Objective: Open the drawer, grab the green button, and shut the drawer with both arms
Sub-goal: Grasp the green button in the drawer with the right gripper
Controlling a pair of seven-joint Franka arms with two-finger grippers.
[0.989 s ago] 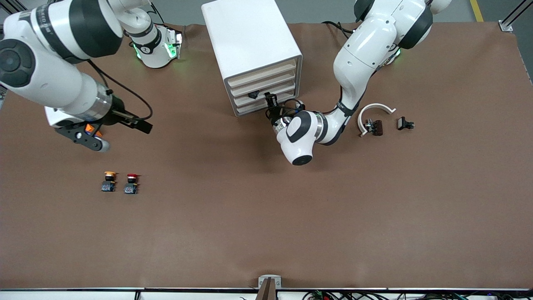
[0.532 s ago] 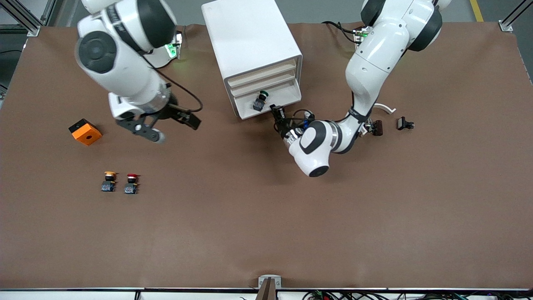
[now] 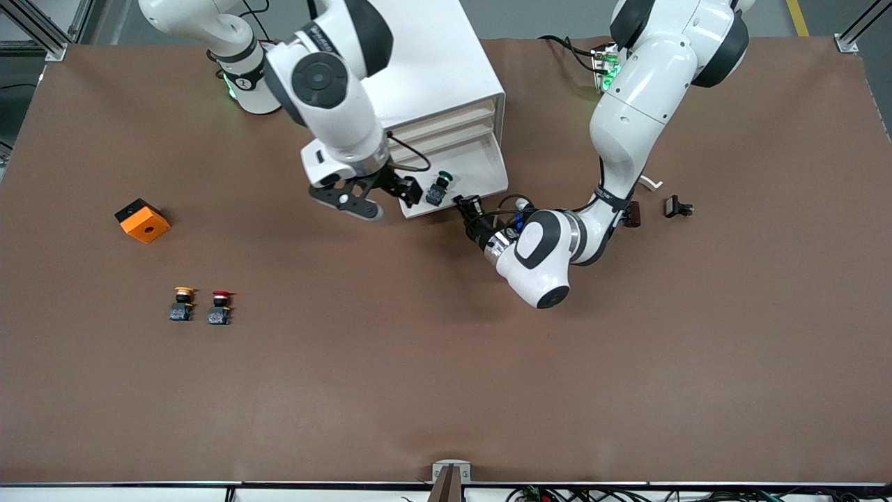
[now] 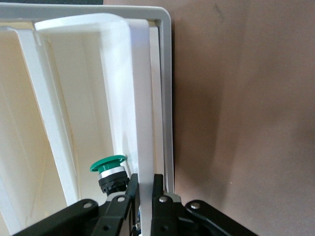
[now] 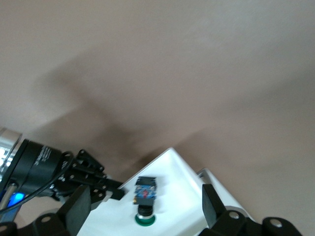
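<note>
Seemingly light and rigid, the green-capped push button is best pinched at its black neck; the cream-fronted drawer's front is clamped by the left gripper, while the right gripper is held spread wide and empty over the drawer.

Even overhead light is washing the brown table, no glare. Soft shadows are falling under both arms and beside the left gripper. Near the right gripper the view is blurring softly; cabinet whites are running bright, close to overexposing.
</note>
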